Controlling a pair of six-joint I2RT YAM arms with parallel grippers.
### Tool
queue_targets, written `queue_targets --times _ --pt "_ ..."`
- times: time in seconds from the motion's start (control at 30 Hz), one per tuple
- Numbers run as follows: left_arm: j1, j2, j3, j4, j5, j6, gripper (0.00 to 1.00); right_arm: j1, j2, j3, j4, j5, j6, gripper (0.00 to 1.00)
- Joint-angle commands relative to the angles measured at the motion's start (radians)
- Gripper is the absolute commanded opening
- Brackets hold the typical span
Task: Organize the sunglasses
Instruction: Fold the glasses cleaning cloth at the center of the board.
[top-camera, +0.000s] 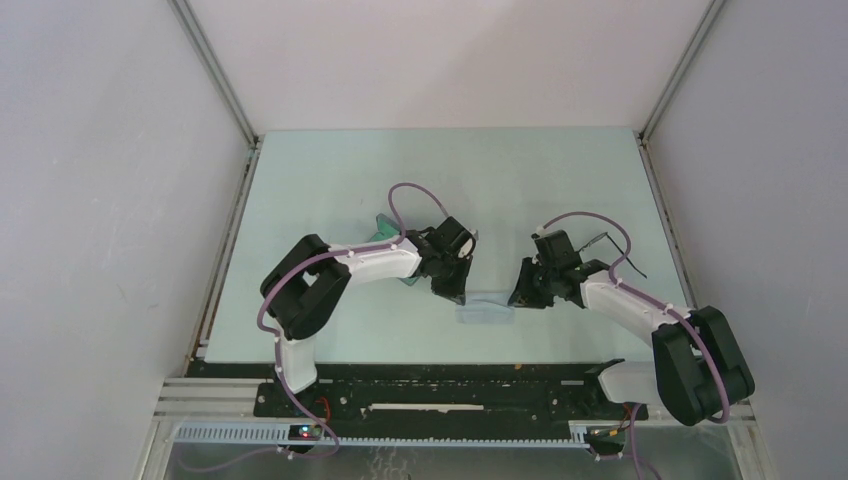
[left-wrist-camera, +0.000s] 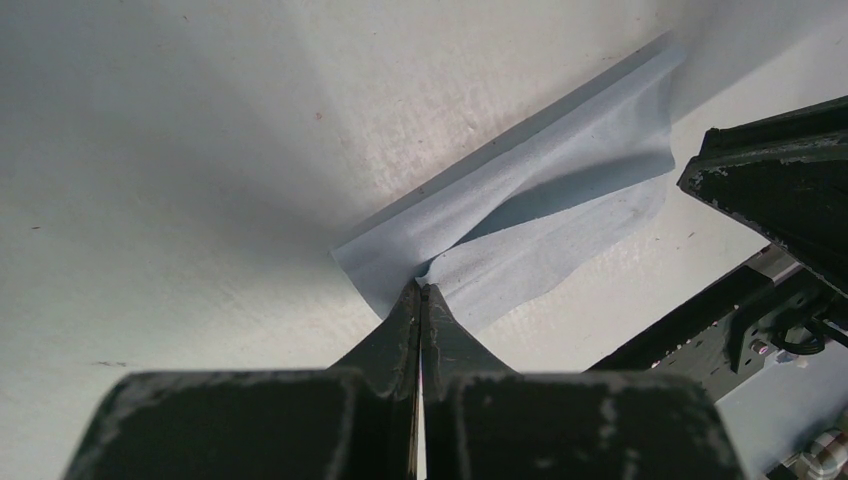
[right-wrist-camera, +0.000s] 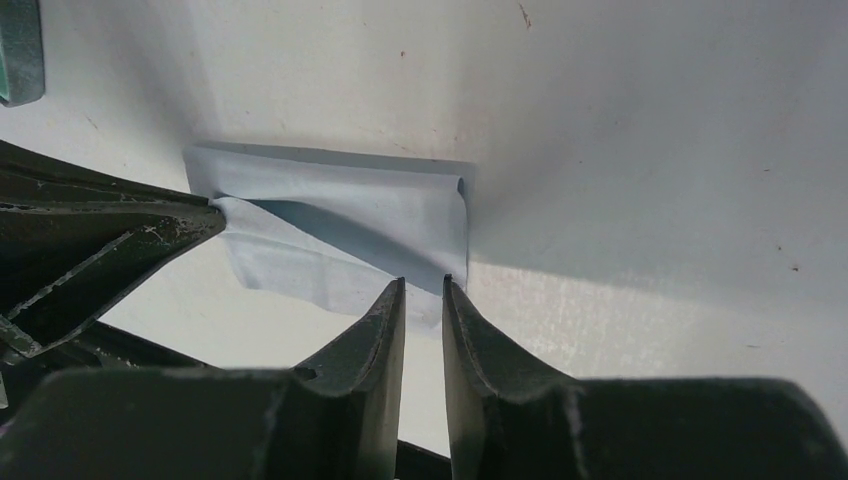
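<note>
At table (top-camera: 330, 170) centre, left hand (left-wrist-camera: 420, 292) pinched shut on cloth (left-wrist-camera: 540, 200) corner to lift fold; right hand (right-wrist-camera: 425, 285) slightly parted, empty, at opposite edge. Sunglasses (top-camera: 630, 266), seemingly thin black wire behind right hand, untouched.

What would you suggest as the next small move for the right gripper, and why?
Probably ease the right gripper forward and close it on the cloth: its jaws stand slightly open at the cloth's corner, while the left gripper pinches the opposite end.
</note>
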Motion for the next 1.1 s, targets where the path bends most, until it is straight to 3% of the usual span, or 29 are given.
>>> queue_targets --times 0.0,0.47,1.07 --pt "-0.006 -0.030 0.012 0.015 0.019 -0.002 0.00 0.012 -0.009 0.004 0.026 -0.009 -0.014 0.28" --pt "-0.005 0.000 0.047 -0.005 0.016 -0.003 0.00 0.079 0.023 0.041 0.005 0.096 -0.097 0.32" --pt "-0.005 0.020 0.061 -0.010 0.020 0.003 0.00 0.098 0.048 0.053 0.015 0.089 -0.119 0.25"
